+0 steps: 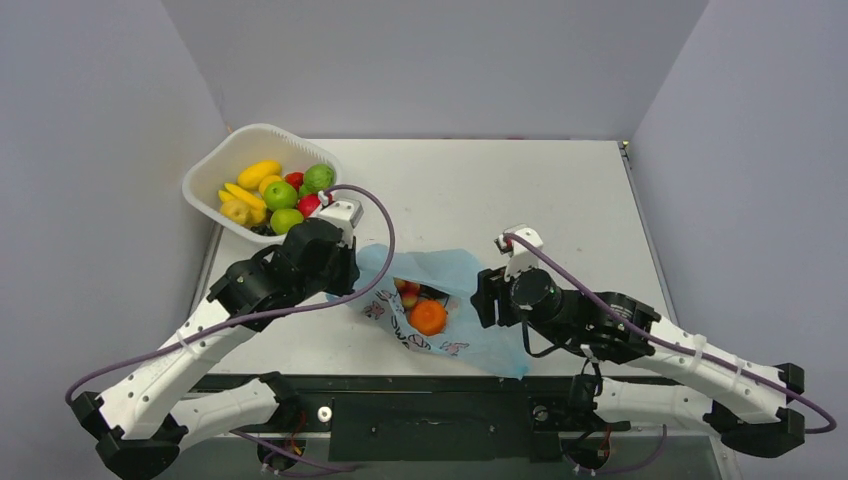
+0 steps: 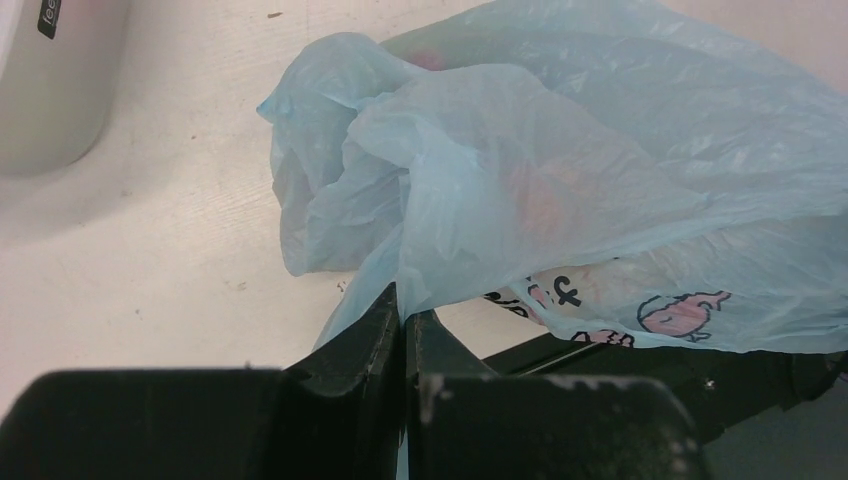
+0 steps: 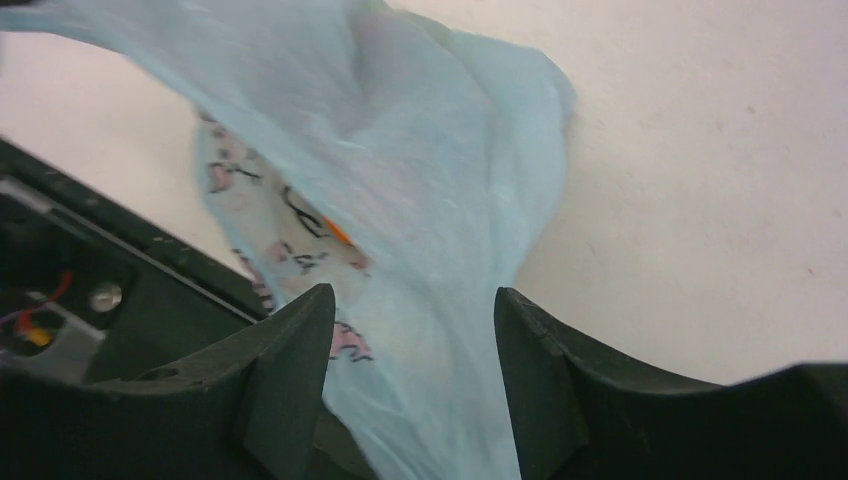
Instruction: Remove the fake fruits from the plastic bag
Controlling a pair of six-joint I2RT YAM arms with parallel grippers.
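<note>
The light-blue plastic bag (image 1: 470, 330) lies crumpled near the table's front edge, its mouth open upward. Inside it show an orange (image 1: 428, 317) and small reddish fruits (image 1: 407, 292); any other fake fruits are hidden by the film. My left gripper (image 2: 405, 308) is shut on a fold of the plastic bag (image 2: 560, 170) at its left edge (image 1: 348, 280). At the bag's right side, my right gripper (image 3: 412, 315) stands open with loose film of the plastic bag (image 3: 420, 180) running between its fingers (image 3: 295, 350), unpinched. From above, that right gripper (image 1: 484, 297) touches the bag's rim.
A white basket (image 1: 212, 172) at the back left holds a banana (image 1: 259, 173), green apples (image 1: 281, 194) and red fruits. The black front rail (image 1: 430, 390) runs just below the bag. Grey walls enclose the table on three sides.
</note>
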